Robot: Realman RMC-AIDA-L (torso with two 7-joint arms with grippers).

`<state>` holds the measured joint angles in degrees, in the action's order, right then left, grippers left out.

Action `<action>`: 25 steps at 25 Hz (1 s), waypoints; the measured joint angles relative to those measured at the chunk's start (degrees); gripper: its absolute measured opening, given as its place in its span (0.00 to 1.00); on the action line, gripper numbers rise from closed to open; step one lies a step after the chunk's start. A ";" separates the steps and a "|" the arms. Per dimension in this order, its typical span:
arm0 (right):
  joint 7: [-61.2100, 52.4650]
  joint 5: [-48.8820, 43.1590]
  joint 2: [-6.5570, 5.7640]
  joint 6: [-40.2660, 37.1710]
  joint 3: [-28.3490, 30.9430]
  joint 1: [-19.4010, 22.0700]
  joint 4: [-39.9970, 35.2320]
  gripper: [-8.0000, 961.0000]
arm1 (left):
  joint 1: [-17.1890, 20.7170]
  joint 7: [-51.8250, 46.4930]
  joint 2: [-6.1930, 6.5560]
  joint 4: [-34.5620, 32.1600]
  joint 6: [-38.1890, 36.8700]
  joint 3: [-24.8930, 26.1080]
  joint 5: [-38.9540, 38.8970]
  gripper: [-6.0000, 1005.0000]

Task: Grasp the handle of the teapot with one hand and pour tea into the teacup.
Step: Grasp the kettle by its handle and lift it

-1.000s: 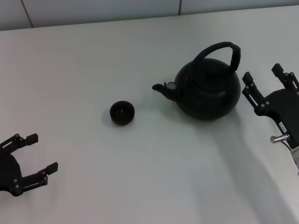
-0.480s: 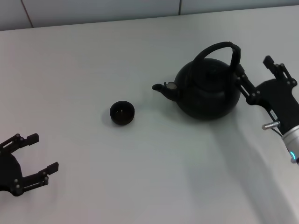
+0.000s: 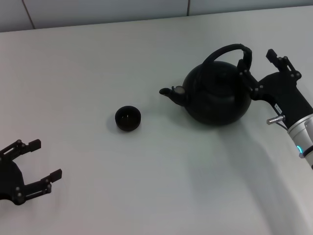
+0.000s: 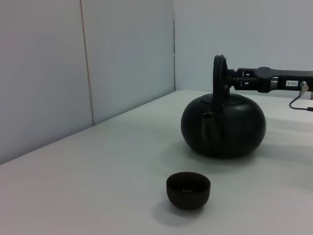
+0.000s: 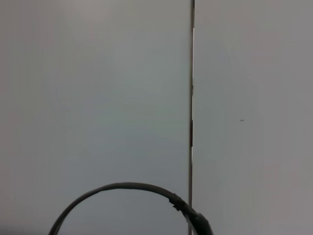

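The black teapot stands on the white table right of centre, spout pointing left toward the small dark teacup. Its arched handle rises over the lid, with the ribbed thick side on the right. My right gripper is open just right of the handle, one finger close to its ribbed side, the other farther right. The left wrist view shows the teacup, the teapot and the right gripper's fingers level with the handle. The right wrist view shows only the handle's top. My left gripper is open, parked at front left.
The white table spreads around the things. A pale panelled wall runs along its far edge, close behind the teapot.
My right gripper has moved left, from beside the teapot's body to the ribbed side of the handle. The left arm, teapot and teacup have not moved.
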<state>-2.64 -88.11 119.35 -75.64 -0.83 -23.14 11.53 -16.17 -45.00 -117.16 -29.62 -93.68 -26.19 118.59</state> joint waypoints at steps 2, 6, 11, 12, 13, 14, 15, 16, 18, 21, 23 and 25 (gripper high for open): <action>-0.02 0.00 -0.02 0.61 0.10 -0.36 -0.14 0.78 | 0.00 0.00 0.00 0.00 0.00 0.00 0.00 0.86; -0.06 0.00 -0.06 1.18 0.47 -0.83 -0.39 0.78 | -0.11 0.00 -0.08 0.04 0.00 0.45 -0.03 0.86; -0.08 -0.06 -0.09 1.78 0.77 -1.25 -0.64 0.76 | -0.23 -0.05 -0.14 0.01 -0.01 0.46 -0.03 0.86; -0.09 -0.12 -0.09 1.95 0.77 -1.32 -0.64 0.75 | -0.25 -0.06 -0.17 0.00 -0.01 0.54 -0.07 0.86; -0.09 -0.12 -0.09 1.95 0.77 -1.32 -0.64 0.74 | -0.25 -0.06 -0.17 0.00 -0.01 0.54 -0.07 0.86; -0.09 -0.17 -0.09 1.97 0.77 -1.32 -0.64 0.72 | -0.26 -0.07 -0.19 -0.01 -0.01 0.62 -0.08 0.86; -0.09 -0.22 -0.09 1.98 0.77 -1.32 -0.64 0.71 | -0.31 -0.07 -0.21 -0.01 -0.01 0.80 -0.12 0.86; -0.09 -0.28 -0.09 1.99 0.77 -1.32 -0.64 0.70 | -0.36 -0.08 -0.24 0.00 0.00 1.00 -0.13 0.86; -0.16 -0.37 -0.09 1.99 0.74 -1.37 -0.64 0.67 | -0.43 -0.08 -0.34 0.03 -0.01 1.27 -0.13 0.86; -1.14 -0.49 -0.09 2.00 0.34 -1.78 -0.65 0.63 | -0.44 -0.12 -0.42 0.02 -0.01 1.32 -0.13 0.86; -2.08 -0.60 -0.09 2.10 0.18 -2.10 -0.90 0.61 | -0.44 -0.12 -0.42 0.02 -0.01 1.32 -0.13 0.86; -2.58 -0.68 -0.10 2.70 0.14 -2.46 -1.17 0.54 | -0.51 -0.17 -0.51 0.00 -0.01 1.38 -0.13 0.86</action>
<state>-5.22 -88.79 119.25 -72.94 -0.70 -25.60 10.37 -16.68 -45.17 -117.68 -29.62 -93.69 -24.81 118.46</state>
